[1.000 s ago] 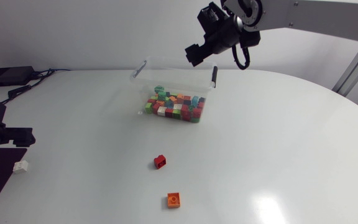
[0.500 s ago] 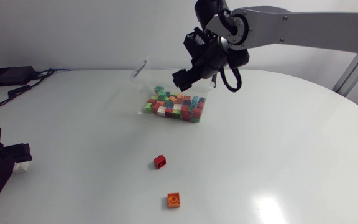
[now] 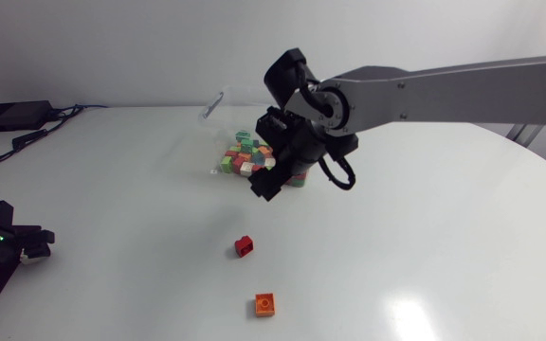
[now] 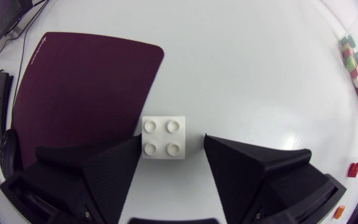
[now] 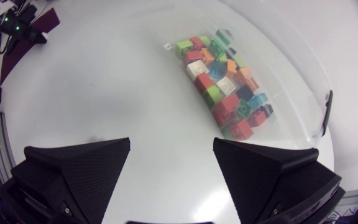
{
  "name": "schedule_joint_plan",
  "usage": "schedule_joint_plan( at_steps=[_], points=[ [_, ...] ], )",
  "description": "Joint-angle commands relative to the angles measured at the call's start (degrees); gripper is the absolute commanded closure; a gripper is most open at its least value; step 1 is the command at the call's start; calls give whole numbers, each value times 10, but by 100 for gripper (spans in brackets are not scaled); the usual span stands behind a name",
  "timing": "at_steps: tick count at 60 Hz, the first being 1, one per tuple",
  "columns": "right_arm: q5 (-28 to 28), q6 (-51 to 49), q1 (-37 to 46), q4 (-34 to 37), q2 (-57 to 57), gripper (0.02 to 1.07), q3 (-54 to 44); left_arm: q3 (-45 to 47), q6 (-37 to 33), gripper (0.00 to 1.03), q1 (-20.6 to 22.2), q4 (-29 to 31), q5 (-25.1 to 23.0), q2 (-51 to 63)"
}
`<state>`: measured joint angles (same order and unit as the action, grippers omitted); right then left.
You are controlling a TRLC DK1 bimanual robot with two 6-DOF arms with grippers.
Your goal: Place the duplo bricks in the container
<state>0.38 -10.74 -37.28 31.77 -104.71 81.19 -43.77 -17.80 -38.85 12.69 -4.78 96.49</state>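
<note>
A white duplo brick (image 4: 163, 137) lies studs up on the table between the fingers of my left gripper (image 4: 171, 145). One finger is at its side and a gap shows on the other side, so the gripper is open. This is at the table's far left edge (image 3: 22, 244). My right gripper (image 3: 265, 183) hangs open and empty over the near side of the clear container (image 3: 214, 104), which holds several coloured bricks (image 5: 225, 93). A red brick (image 3: 244, 246) and an orange brick (image 3: 264, 304) lie on the table nearer the front.
A maroon mat (image 4: 73, 93) lies beside the white brick, at the table's left edge. The container's black handle (image 5: 324, 115) shows on its far end in the right wrist view.
My right arm swung down from behind the container to its near side. My left gripper shifted down along the left edge over the white brick, and its fingers have drawn closer.
</note>
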Motion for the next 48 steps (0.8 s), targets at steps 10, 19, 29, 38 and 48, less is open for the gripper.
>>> schedule_joint_plan(
  at_steps=[10, 19, 29, 38, 48],
  points=[
    [-33, -50, -31, -25, 26, 10, -79, 12, -2, 67, 26, -16, -4, 12],
    [-49, -49, -43, -25, -2, 10, -76, 24, -37, 69, 40, -1, -34, -31],
    [-62, -25, -66, -16, -55, 10, -49, 45, -64, 70, 66, 8, -59, -103],
    [-64, -7, -85, 6, -110, 11, -13, 59, -77, 70, 96, 11, -80, -159],
    [-66, 13, -97, 19, -141, 16, 16, 50, -79, 69, 122, 23, -103, -192]
  ],
)
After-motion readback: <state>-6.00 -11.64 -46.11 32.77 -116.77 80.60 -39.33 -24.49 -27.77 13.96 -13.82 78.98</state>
